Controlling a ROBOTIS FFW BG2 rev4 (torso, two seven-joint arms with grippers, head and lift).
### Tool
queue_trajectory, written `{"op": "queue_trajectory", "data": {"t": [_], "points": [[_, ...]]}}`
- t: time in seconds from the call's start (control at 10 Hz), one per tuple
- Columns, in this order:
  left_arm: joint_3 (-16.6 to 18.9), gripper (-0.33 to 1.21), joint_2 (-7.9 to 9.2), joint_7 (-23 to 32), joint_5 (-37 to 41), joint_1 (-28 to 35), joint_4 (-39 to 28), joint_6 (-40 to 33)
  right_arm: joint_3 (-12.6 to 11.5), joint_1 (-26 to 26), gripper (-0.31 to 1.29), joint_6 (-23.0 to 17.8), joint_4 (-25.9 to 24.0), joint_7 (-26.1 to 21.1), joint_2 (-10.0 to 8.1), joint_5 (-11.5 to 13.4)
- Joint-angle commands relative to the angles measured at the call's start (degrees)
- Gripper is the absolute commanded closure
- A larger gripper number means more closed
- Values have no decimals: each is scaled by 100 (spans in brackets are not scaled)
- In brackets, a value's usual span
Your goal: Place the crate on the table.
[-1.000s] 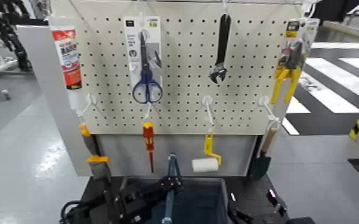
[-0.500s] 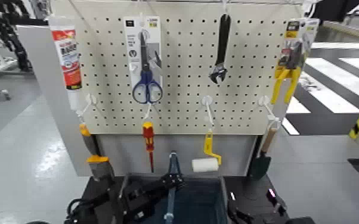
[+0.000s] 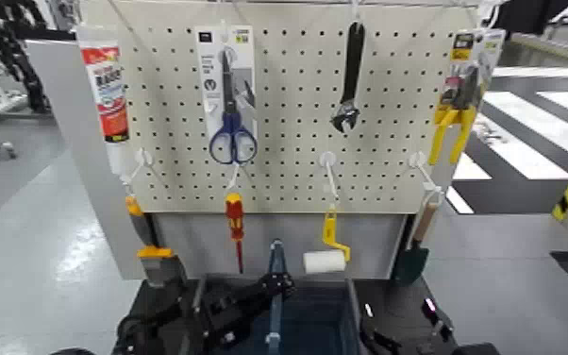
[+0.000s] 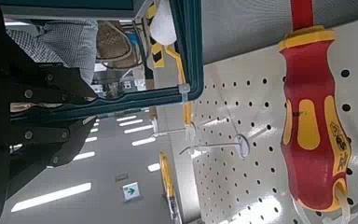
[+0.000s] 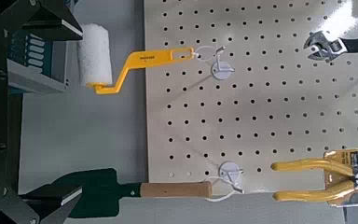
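Left pincer (image 3: 274, 281) higher on crate (image 3: 321, 316) handle

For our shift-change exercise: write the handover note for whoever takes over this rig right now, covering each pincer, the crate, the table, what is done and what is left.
Left pincer: shut on the crate's blue handle bar.
Right pincer: low beside the crate's right wall; open and empty.
Crate: in front of the pegboard, over the black table; whether it is resting cannot be told.
Done: crate brought over the table.
Left: confirm it is set down, release, withdraw.
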Motion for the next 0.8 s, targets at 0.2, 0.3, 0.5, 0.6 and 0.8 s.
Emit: {"op": "queue_trajectory", "data": {"t": [0.2,0.3,0.5,0.6,0.8], "points": [[-144,119,-42,-75,-9,-55,174,-161,9,0,15,-7,4,-7,0,-16],[-153,119,-59,-84,-9,-55,209,-187,0,0,15,-7,4,-7,0,-16],[-170,119,-86,-84,-9,-55,279,-249,9,0,15,-24,21,-7,9,-25],[-188,119,-94,-84,-17,-55,306,-275,9,0,15,-33,21,-7,9,-25],[-205,119,-94,-92,-17,-55,420,-328,9,0,14,-42,21,-7,9,-43]]}}
